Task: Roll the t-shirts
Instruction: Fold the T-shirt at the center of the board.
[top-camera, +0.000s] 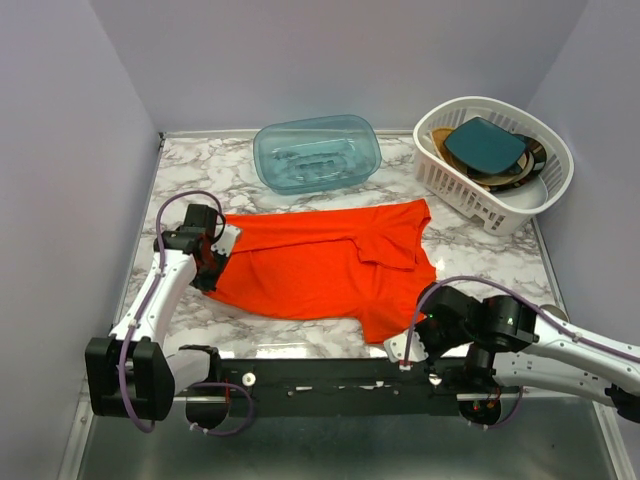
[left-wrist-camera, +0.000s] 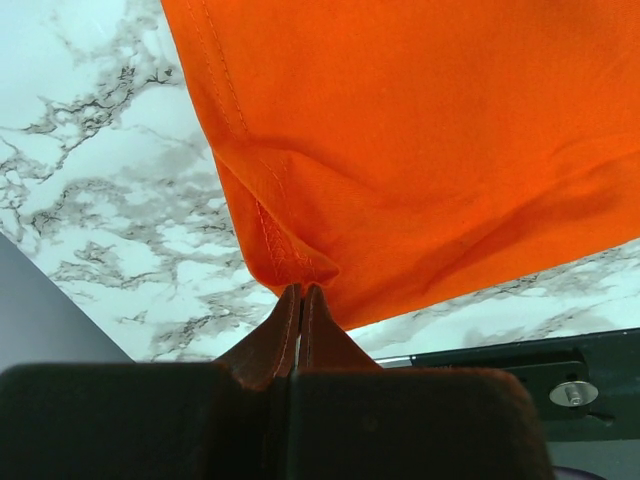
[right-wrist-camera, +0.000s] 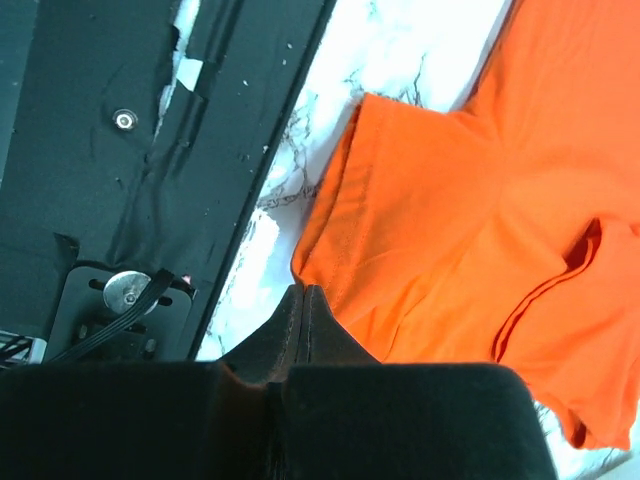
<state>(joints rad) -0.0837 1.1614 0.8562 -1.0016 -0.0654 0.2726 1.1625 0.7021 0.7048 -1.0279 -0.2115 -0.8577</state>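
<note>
shirt: orange-red shirt (top-camera: 320, 265) lay mostly flat mid-counter, spread left to right, not rolled
shirt position: near side of the tub, left of the basket, touching neither; its near-right corner reached almost to the rail
shirt folds: a flap was folded over on the right half, with loose wrinkles around it
left pincer (top-camera: 212, 262): at the shirt's left edge
left pincer state: fingers (left-wrist-camera: 280, 335) were pressed together, pinching the hemmed corner; cloth (left-wrist-camera: 430, 140) rose off the counter (left-wrist-camera: 100, 200) from the tips
right pincer (top-camera: 403, 347): at the shirt's near-right corner, just over the counter's near edge
right pincer state: fingers (right-wrist-camera: 285, 330) were pressed together, tips right at the edge of the cloth (right-wrist-camera: 470, 220); couldn't tell if any fabric was caught between them
right wrist view: the shirt and the marble (right-wrist-camera: 400, 50) both showed there, with a stitched hem edge visible
tub (top-camera: 317, 153): translucent teal, at the far middle of the counter, upright
basket (top-camera: 470, 205): white slotted plastic, in the far right corner
basket contents: a teal plate (top-camera: 485, 143) sat on top of darker dishes; the lower ones were too stacked to tell apart
counter (top-camera: 480, 255): white marble pattern with grey veins
rail (top-camera: 330, 385): black bar along the near edge, between the two arm bases
</note>
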